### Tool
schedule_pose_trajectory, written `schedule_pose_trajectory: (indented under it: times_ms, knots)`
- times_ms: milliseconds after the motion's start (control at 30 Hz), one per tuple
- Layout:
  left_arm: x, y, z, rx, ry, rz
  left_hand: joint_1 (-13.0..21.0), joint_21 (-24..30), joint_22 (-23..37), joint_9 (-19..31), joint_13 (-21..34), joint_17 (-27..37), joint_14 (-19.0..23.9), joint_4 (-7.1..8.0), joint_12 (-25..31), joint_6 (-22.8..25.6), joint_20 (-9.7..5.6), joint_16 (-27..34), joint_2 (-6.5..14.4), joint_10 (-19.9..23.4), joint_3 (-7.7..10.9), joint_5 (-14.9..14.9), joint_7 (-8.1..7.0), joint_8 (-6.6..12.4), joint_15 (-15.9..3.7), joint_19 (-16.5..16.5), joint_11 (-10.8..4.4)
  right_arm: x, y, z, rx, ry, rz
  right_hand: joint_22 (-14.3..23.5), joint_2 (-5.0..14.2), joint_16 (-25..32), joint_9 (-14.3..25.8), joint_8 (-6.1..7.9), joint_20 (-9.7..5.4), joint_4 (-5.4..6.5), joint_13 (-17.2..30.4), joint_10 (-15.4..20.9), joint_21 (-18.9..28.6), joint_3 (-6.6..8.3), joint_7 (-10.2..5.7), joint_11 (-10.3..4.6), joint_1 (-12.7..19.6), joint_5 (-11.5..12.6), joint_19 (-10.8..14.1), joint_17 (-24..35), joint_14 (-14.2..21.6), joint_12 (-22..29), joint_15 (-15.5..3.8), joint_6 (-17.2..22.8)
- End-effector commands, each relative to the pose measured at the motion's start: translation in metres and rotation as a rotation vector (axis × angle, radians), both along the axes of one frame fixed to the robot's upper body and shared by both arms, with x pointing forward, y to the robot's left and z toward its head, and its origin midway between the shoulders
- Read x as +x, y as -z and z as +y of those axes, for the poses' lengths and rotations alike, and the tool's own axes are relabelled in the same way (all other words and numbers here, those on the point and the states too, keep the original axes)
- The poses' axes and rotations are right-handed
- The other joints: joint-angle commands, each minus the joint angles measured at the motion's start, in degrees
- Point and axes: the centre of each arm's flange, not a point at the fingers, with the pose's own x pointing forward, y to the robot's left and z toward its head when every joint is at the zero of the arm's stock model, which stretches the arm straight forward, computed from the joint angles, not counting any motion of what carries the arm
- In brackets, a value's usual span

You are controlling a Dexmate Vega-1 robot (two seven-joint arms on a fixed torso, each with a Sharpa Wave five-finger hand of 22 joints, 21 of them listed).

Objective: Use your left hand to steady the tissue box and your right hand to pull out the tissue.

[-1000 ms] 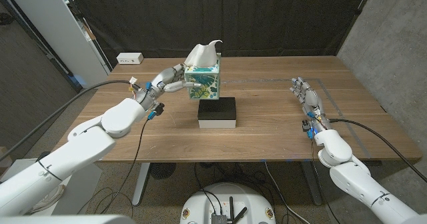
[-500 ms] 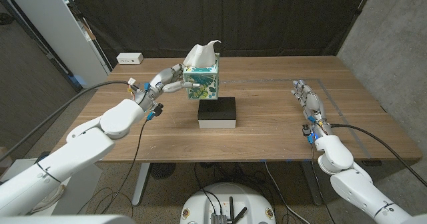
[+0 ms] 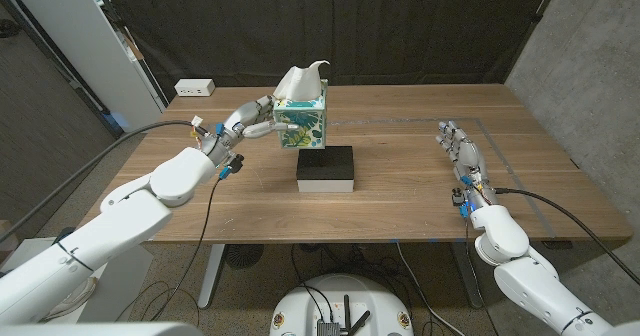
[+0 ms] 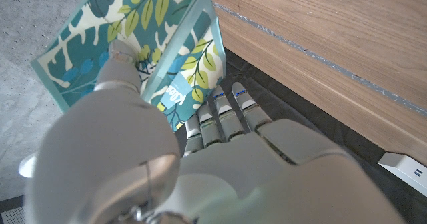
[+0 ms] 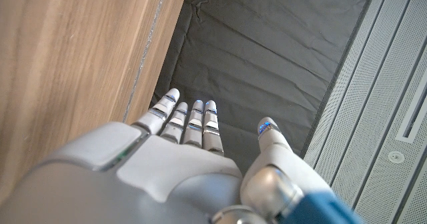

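Leaf-printed in teal and green, the tissue box [image 3: 302, 123] is held up above a black block [image 3: 326, 169] near the middle of the wooden table [image 3: 400, 191], a white tissue [image 3: 303, 79] rising in a peak from its top. The left hand [image 3: 251, 123] grips the box from its left side; in the left wrist view its thumb [image 4: 120, 67] presses one printed face while the other fingers [image 4: 223, 111] wrap the neighbouring face — so the steadying half of the job looks to be in place.

Over the last second the box, the tissue and the left hand have shifted only very slightly to the left. The larger change is still small and on the other side: the right hand [image 3: 462, 148] has slid a little nearer the robot along the right part of the table, well apart from the box. It holds nothing, its fingers [image 5: 185, 121] straight and slightly spread.

That drift takes the right hand no closer to the tissue, so the pull has not begun. My reading is that the next move needs the right arm to swing across toward the tissue peak and pinch it — while the left hand keeps the box steady.
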Motion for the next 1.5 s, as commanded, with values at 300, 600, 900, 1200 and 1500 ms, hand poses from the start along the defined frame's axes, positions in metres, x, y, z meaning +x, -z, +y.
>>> schedule_pose_trajectory:
  times_ms: [300,600,900,1200,1500]
  knots:
    - [0.004,0.0,-0.003,-0.002,0.012,0.006,-0.3,-0.11,0.27,18.45,0.64,0.15,-0.46,1.2,-0.12,-0.1,0.14,-0.22,0.05,-0.48,1.39,0.19,-0.28,11.79,-3.31,0.02,0.15,-0.018,-0.019,0.011,0.051,-0.079,0.005,0.35,1.87,0.04,0.2,-0.09,0.09,0.26,0.1,0.24,0.03,0.95,0.04,0.09,0.0,0.11,0.8,0.24,0.17,-0.01,0.25,0.19]
    - [0.006,0.001,-0.005,-0.001,0.017,0.011,-0.39,-0.14,0.28,18.46,0.97,0.19,-0.61,1.23,-0.2,-0.23,0.18,-0.28,0.11,-0.65,1.51,0.18,-0.32,12.09,-3.23,-0.04,0.13,-0.029,-0.032,0.016,0.054,-0.102,-0.005,0.36,2.09,0.29,0.21,0.07,0.39,0.38,0.11,0.96,0.15,1.54,0.17,0.45,0.35,0.29,1.49,0.37,0.59,0.26,0.37,0.65]
    - [0.008,0.001,-0.005,0.0,0.024,0.011,-0.41,-0.16,0.28,18.38,1.26,0.2,-0.66,1.2,-0.2,-0.32,0.14,-0.31,0.09,-0.62,1.61,0.18,-0.24,12.3,-3.22,-0.08,0.16,-0.036,-0.044,0.021,0.052,-0.137,0.0,0.37,2.1,0.41,0.22,0.13,0.58,0.19,0.11,1.15,0.15,2.2,0.34,0.73,0.98,0.51,1.84,0.39,0.85,0.28,0.67,0.89]
    - [0.009,0.0,-0.006,0.002,0.025,0.01,-0.51,-0.18,0.28,18.16,1.62,0.22,-0.69,1.19,-0.25,-0.33,0.11,-0.31,0.05,-0.68,1.68,0.16,-0.24,12.54,-3.18,-0.13,0.2,-0.042,-0.057,0.022,0.045,-0.185,0.0,0.39,1.95,0.58,0.23,0.13,0.92,0.24,0.13,1.36,0.09,2.6,0.92,1.24,1.24,0.59,2.04,0.53,1.09,0.32,1.04,1.01]
    - [0.009,0.0,-0.006,0.006,0.025,0.014,-0.61,-0.19,0.28,18.16,1.94,0.27,-0.6,1.25,-0.31,-0.42,0.2,-0.26,0.2,-0.74,1.85,0.18,-0.2,12.88,-3.28,-0.16,0.32,-0.054,-0.068,0.021,0.037,-0.16,0.024,0.42,1.72,0.67,0.26,0.15,1.35,0.61,0.15,1.37,0.1,2.62,1.33,1.59,0.97,0.53,2.37,0.73,1.09,0.29,1.56,1.17]
